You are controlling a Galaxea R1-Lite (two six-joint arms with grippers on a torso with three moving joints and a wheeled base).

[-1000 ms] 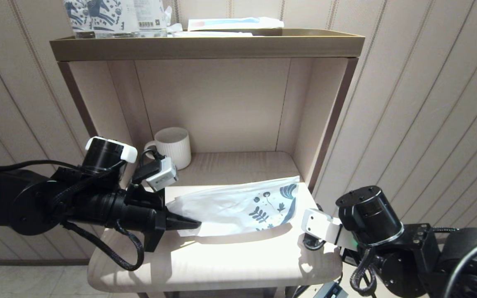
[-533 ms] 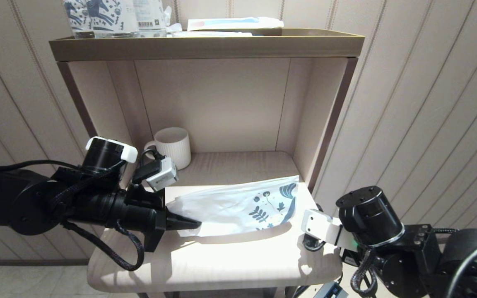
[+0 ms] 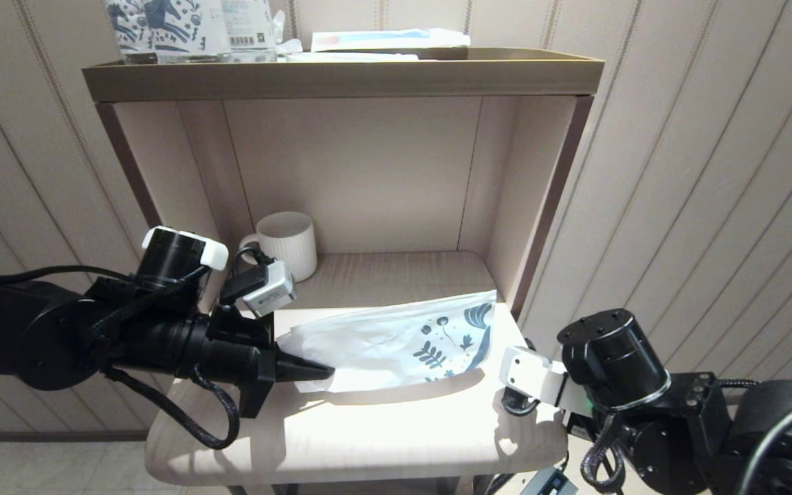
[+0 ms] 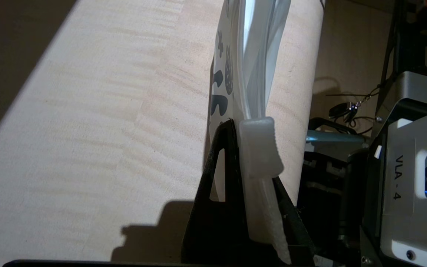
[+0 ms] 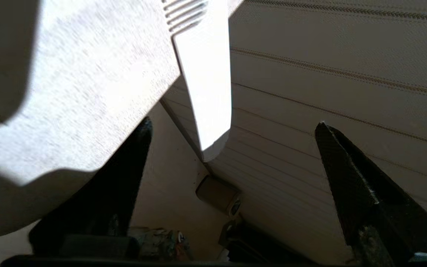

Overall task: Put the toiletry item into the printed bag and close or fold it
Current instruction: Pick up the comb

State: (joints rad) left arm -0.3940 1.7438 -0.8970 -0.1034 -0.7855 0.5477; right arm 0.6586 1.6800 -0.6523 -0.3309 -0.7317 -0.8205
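Note:
The printed bag [image 3: 396, 340] is held up on its edge over the pale shelf board [image 3: 368, 440], its blue leaf-and-flower end pointing right. My left gripper [image 3: 327, 372] comes in from the left and is shut on the bag's plain left end. In the left wrist view the black jaws [image 4: 243, 124] pinch the bag [image 4: 250, 55] together with a white plastic piece [image 4: 260, 148] at its edge. The toiletry item is hidden. My right gripper [image 5: 234, 124] hangs below the shelf's right front corner; it is open with the bag's right end between its fingers, and only its wrist [image 3: 533, 378] shows in the head view.
A white ribbed mug [image 3: 288, 244] stands at the back left of the shelf. The unit's brown side wall [image 3: 547, 206] rises just right of the bag. On the top tray [image 3: 341, 75] sit blue horse-printed packs [image 3: 162, 27] and a flat white-and-blue packet [image 3: 389, 38].

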